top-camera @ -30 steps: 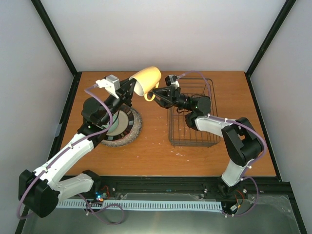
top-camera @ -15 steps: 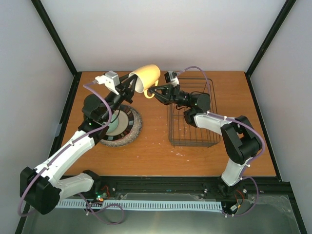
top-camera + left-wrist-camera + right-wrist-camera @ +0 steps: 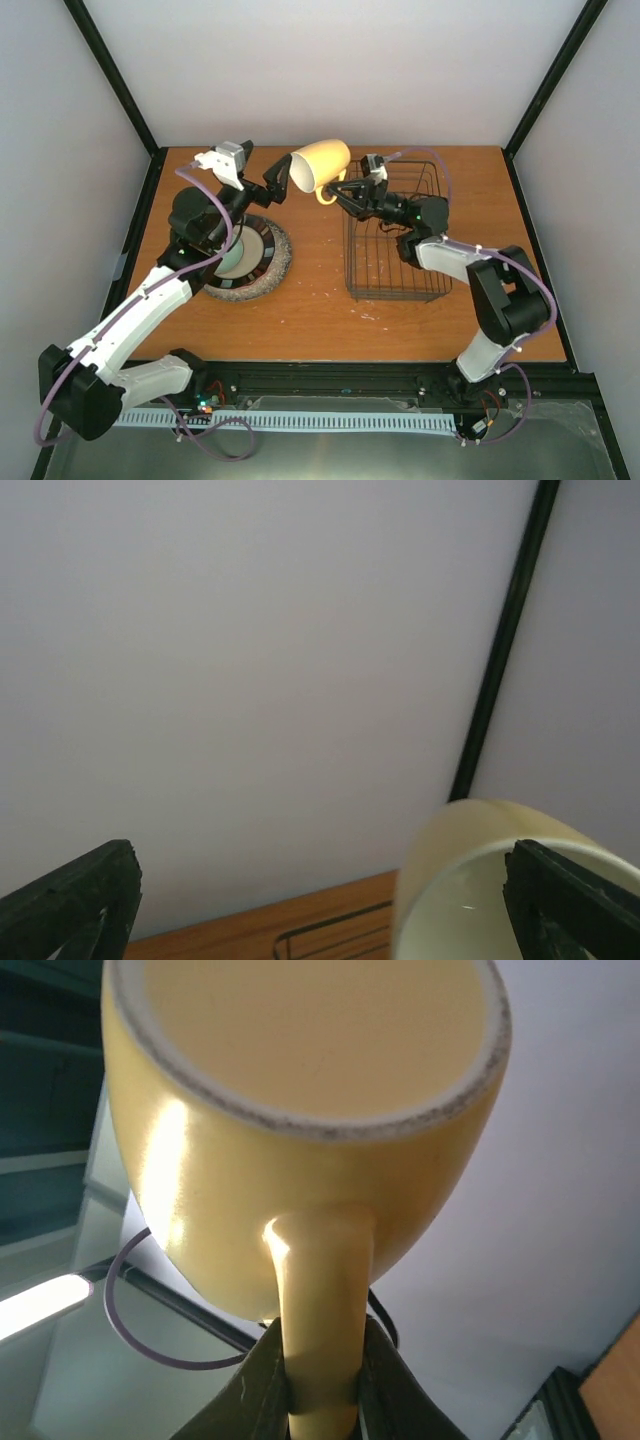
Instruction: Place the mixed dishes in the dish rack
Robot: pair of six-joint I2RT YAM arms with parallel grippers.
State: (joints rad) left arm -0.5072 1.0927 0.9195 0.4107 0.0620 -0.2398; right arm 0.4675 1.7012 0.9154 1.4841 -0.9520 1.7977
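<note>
Dish rack sits empty on the wooden table, and my right arm lies across its far edge. From above, my right gripper pinches the handle of a yellow mug, holding it in the air just left of the rack's far left corner with its mouth turned away from the rack. My left gripper stands wide open on that side of the mug, one finger at its rim. Further left of the rack, well apart from it, a dark-rimmed plate rests on a round woven mat under my left arm.

At my left wrist, both fingers are spread to the edges of the picture. The mug's pale mouth is against the right one, and a bit of rack wire shows low beyond.

At my right wrist, the fingers are clamped narrowly on the handle. The mug's base faces the camera and blocks most of the view.
</note>
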